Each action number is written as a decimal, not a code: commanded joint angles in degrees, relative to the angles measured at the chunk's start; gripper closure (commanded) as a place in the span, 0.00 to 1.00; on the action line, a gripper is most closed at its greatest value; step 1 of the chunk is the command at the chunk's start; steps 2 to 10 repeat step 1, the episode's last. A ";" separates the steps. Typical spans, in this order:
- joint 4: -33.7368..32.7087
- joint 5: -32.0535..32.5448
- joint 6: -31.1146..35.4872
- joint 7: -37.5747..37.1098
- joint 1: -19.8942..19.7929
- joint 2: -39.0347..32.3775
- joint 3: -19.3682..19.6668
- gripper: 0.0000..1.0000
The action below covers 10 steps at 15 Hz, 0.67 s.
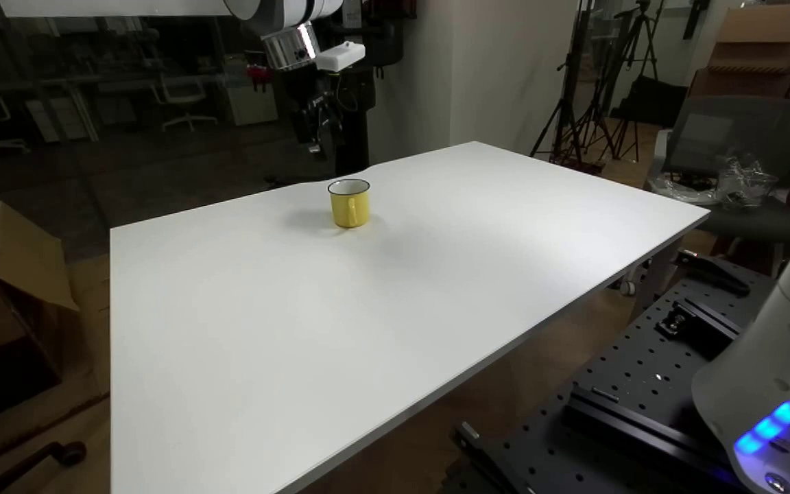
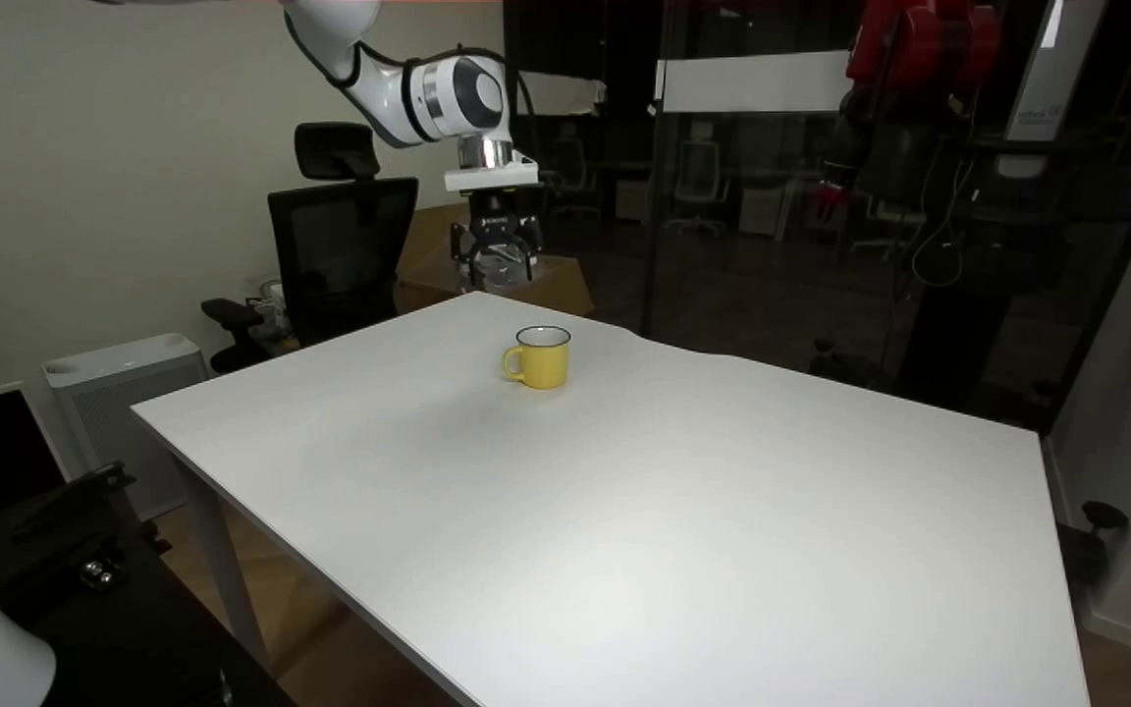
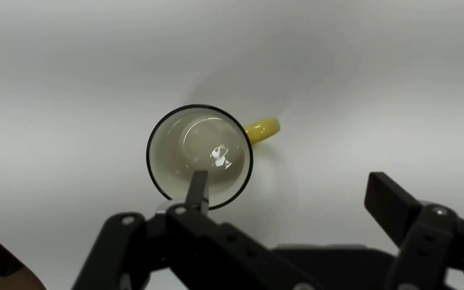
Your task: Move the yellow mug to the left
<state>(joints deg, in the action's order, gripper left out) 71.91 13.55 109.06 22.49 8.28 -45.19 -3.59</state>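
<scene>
The yellow mug (image 1: 350,209) stands upright on the white table (image 1: 340,329), close to the table's far edge. In an exterior view its handle shows on the left side of the mug (image 2: 544,365). In the wrist view I look down into its pale inside (image 3: 199,141); its dark rim is visible and its handle points right. My gripper (image 3: 288,181) is open and empty, its fingers wide apart. The left finger covers part of the mug's near rim in that view. In both exterior views the gripper (image 2: 499,267) hangs above the mug's height, apart from it.
An open cardboard box (image 1: 31,261) is on the floor beside the table. A black office chair (image 2: 345,236) and a box stand behind the table corner. A red robot (image 2: 919,49) is in the background. The arm's white base (image 1: 772,370) stands on a dark perforated platform (image 1: 614,384).
</scene>
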 commanded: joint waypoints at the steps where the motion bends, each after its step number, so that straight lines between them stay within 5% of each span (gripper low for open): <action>1: -0.09 0.35 -0.22 -0.19 -0.28 -0.09 -0.49 0.00; 10: -0.09 0.35 -0.22 -0.19 -0.28 -0.09 -0.49 0.00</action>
